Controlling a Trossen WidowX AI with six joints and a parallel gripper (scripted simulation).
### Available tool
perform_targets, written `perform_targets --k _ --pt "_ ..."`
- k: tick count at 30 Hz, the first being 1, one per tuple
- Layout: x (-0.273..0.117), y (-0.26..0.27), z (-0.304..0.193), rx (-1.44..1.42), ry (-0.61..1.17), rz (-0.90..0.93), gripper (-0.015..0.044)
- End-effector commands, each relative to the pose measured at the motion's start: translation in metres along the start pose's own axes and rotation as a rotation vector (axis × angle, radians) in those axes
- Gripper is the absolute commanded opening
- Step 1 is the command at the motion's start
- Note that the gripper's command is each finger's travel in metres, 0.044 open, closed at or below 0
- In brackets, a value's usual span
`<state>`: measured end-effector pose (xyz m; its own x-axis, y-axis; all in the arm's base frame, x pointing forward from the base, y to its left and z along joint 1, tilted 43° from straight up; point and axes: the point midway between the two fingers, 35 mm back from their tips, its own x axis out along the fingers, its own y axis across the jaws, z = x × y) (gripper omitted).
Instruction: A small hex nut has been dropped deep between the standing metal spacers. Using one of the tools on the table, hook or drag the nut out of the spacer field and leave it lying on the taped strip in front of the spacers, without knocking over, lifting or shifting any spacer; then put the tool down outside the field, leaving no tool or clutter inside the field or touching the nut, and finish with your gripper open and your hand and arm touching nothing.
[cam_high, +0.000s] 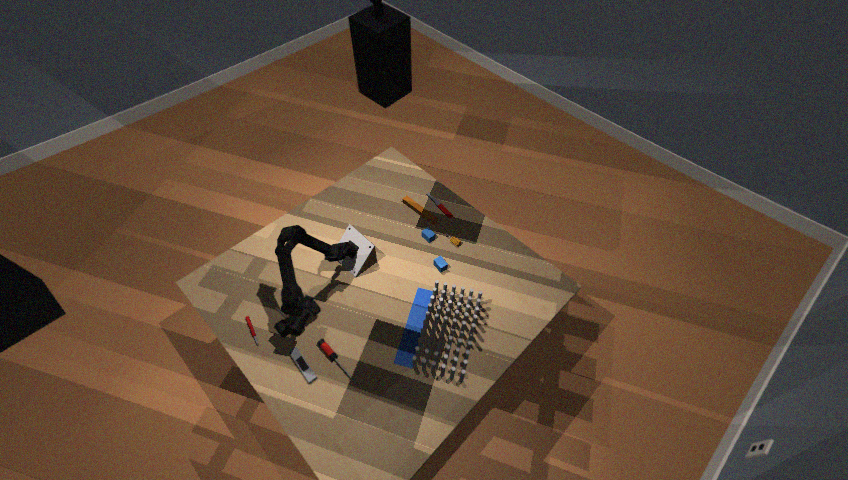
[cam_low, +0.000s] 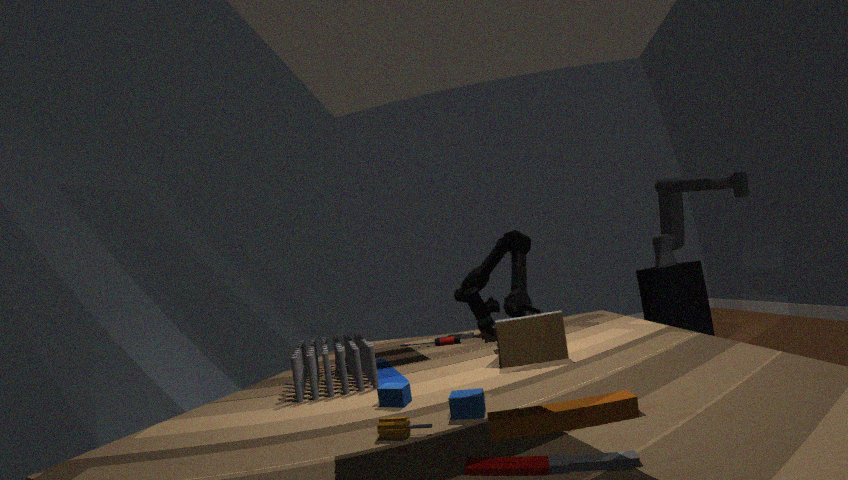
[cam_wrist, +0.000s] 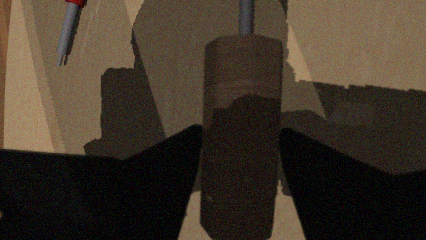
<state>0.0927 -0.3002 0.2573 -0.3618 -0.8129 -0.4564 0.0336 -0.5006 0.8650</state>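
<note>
My gripper (cam_wrist: 241, 131) (cam_low: 489, 337) is shut on the brown handle (cam_wrist: 242, 65) of a tool, one finger on each side. A grey shaft (cam_wrist: 246, 17) runs from the handle out of the top of the wrist view. I cannot tell whether the tool touches the table. The hand is low near the red-black screwdriver, well away from the spacers. The grey metal spacers (cam_high: 436, 285) (cam_low: 314, 371) stand upright in rows. The blue taped strip (cam_high: 414, 319) (cam_low: 389, 374) lies along their near side. The nut cannot be made out in any view.
Two blue blocks (cam_high: 440, 263) (cam_low: 467, 404), a yellow-handled tool (cam_high: 455, 241) (cam_low: 393, 427), an orange bar (cam_high: 412, 204) (cam_low: 595, 409) and a red-handled tool (cam_high: 444, 209) (cam_low: 505, 465) lie beyond the spacers. A red-black screwdriver (cam_high: 326, 349), a grey object (cam_high: 308, 373) and a small red tool (cam_high: 250, 324) lie near the hand.
</note>
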Motion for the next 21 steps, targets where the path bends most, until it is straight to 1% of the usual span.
perform_targets --k 1,2,3,21 --pt "-0.009 0.003 0.000 0.000 0.005 -0.008 0.0036" --pt "-0.013 0.004 0.000 0.000 0.006 -0.011 0.0010" --pt "-0.017 0.005 0.001 0.000 0.006 -0.014 0.0000" --pt "-0.094 0.028 0.031 0.001 0.001 -0.015 0.0000"
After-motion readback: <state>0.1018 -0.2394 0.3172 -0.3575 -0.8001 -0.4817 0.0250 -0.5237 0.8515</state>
